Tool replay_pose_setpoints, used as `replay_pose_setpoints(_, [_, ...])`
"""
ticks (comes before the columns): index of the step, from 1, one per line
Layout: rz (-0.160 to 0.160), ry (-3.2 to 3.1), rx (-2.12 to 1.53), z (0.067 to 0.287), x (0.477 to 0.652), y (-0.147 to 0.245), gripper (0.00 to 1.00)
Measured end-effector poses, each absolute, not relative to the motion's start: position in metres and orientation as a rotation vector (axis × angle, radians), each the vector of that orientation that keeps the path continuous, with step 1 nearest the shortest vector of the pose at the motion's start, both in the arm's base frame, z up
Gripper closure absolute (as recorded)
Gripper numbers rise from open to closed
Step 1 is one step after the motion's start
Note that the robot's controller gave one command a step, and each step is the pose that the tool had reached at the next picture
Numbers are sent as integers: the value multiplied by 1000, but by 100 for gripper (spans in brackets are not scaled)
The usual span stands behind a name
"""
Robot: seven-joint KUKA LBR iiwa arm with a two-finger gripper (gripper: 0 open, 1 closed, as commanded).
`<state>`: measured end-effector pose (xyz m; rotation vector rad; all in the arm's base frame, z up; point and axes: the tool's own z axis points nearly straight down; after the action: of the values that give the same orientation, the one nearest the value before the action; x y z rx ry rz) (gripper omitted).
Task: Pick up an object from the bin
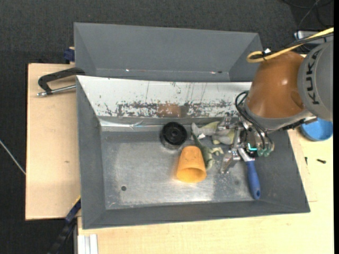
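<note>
Small heap of pale and green scraps, right of centre in grey bin, partly covered by gripper; separate pieces hard to make out. Gripper's grip state impossible to tell. Nearby: one tipped orange cup, one black disc, one blue-handled tool.

I see an orange cup lying right of centre with its wide end toward the bottom edge, a black round cap just upper left of it, a blue-handled tool at its right, and a heap of pale and green bits above.
</note>
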<state>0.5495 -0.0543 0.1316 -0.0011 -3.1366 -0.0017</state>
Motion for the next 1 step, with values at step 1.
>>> replay_pose_setpoints(1, [-3, -3144, 47, 72, 563, -80, 0])
